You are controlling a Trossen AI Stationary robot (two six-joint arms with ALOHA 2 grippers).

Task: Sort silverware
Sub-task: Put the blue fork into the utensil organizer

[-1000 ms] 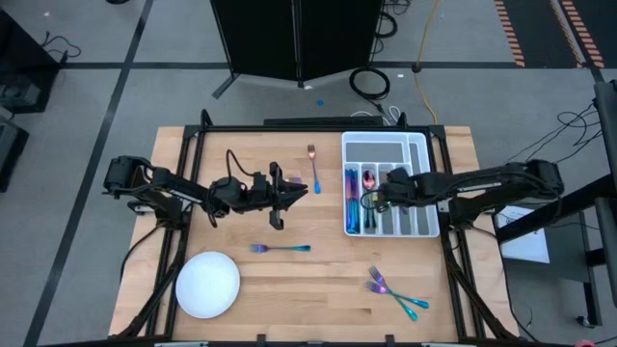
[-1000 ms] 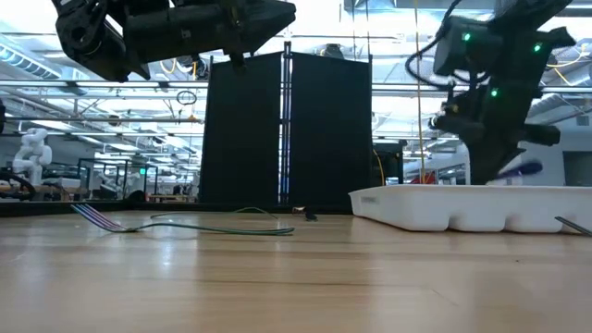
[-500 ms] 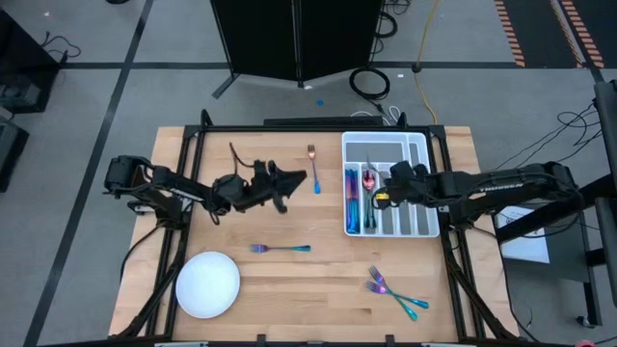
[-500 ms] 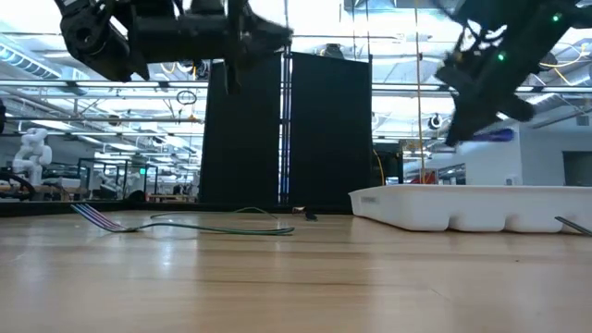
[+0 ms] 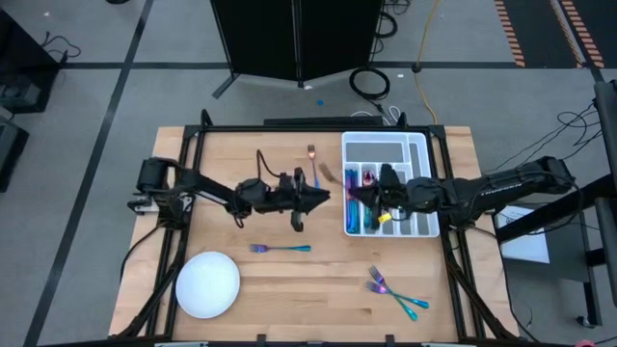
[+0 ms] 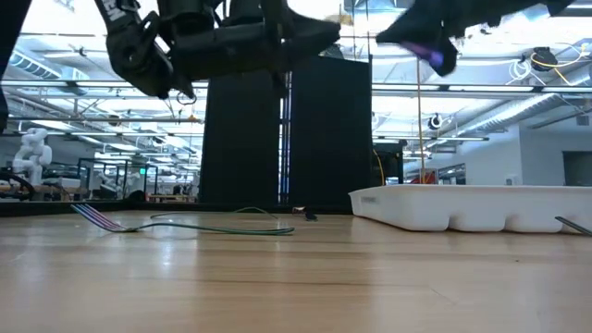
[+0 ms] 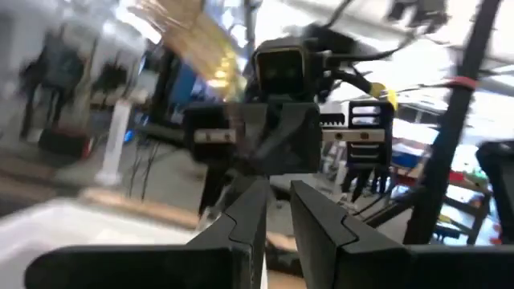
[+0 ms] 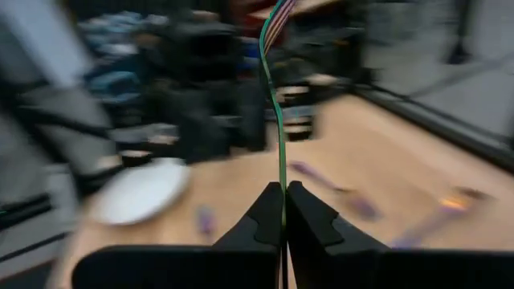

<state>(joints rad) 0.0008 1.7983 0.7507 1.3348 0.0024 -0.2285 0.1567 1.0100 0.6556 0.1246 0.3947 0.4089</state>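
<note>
Near edge of the table (image 5: 318, 299): a plate (image 5: 207, 284) at the left front and a small heap of forks (image 5: 393, 294) at the right front, untouched — likely waiting their turn.

Mid-table: one fork (image 5: 281, 249) lies flat, well apart from the rest.

Above it the two arms meet. Right gripper (image 5: 353, 189) hangs over the tray's (image 5: 424, 183) left edge, fingers pinched together on a slim green-and-pink piece (image 8: 277, 96) that stands up out of the fingertips in its wrist view; which kind of silverware it is I cannot tell. It seems to be held by one end, perhaps so the left arm can take the free end — a handover, by my reading.

Left gripper (image 5: 313, 198) points toward it from mid-table, held high; its fingers (image 7: 249, 217) stand slightly apart with nothing between them, ready to receive.

Farther back: another fork (image 5: 312, 164) lies alone near the far edge. The tray already holds a few pieces (image 5: 354, 207) in its left slots.
</note>
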